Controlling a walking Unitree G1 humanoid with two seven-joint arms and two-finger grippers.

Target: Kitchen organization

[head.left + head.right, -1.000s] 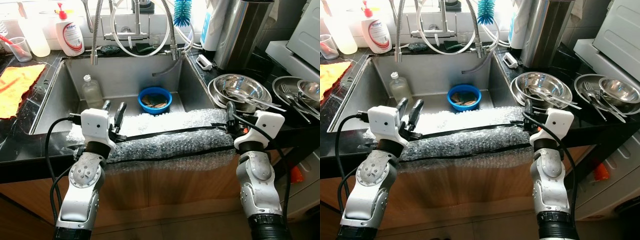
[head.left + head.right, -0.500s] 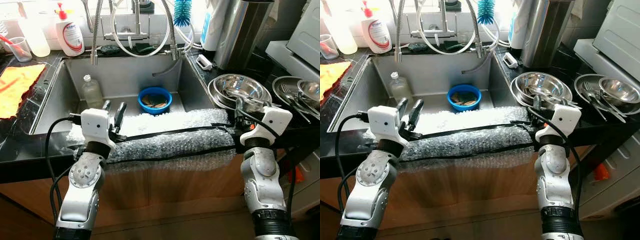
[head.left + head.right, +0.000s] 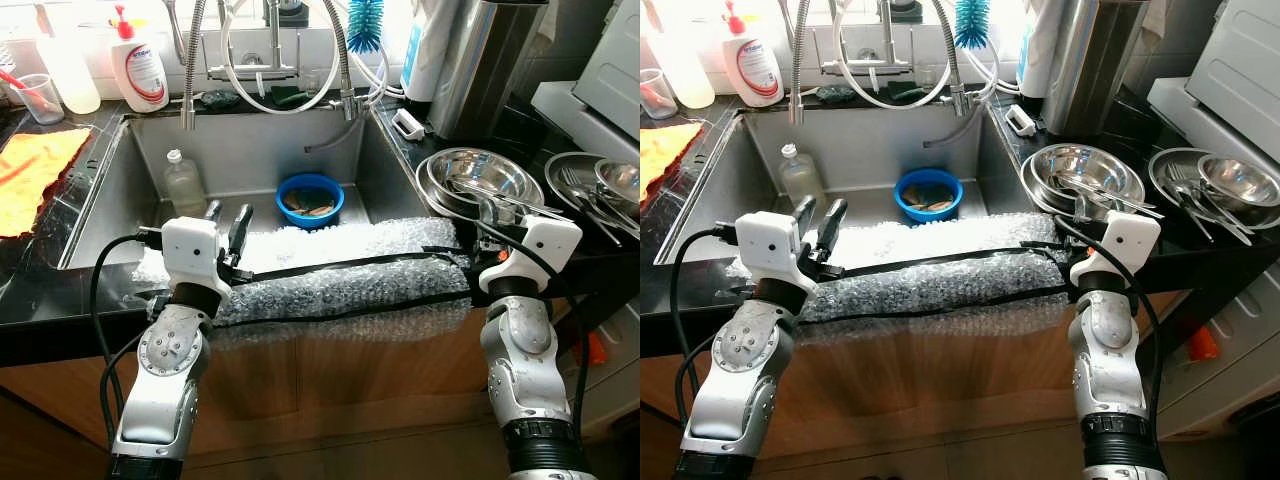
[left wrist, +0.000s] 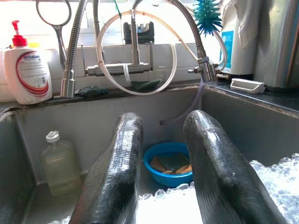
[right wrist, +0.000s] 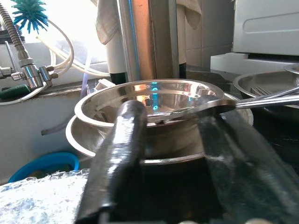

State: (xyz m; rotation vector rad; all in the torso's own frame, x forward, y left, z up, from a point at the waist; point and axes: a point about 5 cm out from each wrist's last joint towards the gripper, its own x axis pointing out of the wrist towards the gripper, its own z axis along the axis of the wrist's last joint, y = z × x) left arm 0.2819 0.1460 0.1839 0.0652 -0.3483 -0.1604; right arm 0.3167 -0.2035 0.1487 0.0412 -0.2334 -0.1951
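A stack of steel bowls [image 3: 482, 176] with utensils in it sits on the black counter right of the sink. My right gripper [image 3: 492, 214] is at the near rim of that stack, open, with nothing between its fingers [image 5: 122, 140]. In the sink [image 3: 140, 150] lie a blue bowl [image 3: 310, 198] with scraps and a clear bottle [image 3: 183, 183]. My left gripper [image 3: 227, 221] stands open over the left end of the bubble wrap [image 3: 340, 275] along the sink's front edge, pointing at the blue bowl [image 4: 170, 163].
More steel bowls with forks [image 3: 600, 185] sit at the far right, a tall steel canister [image 3: 480, 60] behind. A soap dispenser [image 3: 140, 70], a plastic cup [image 3: 40, 97] and an orange cloth [image 3: 30, 170] are left of the sink. Faucet hoses [image 3: 270, 60] and a blue brush [image 3: 365, 25] hang behind it.
My right gripper has swung from the bubble wrap's right end toward the stacked steel bowls. The left arm has not moved.
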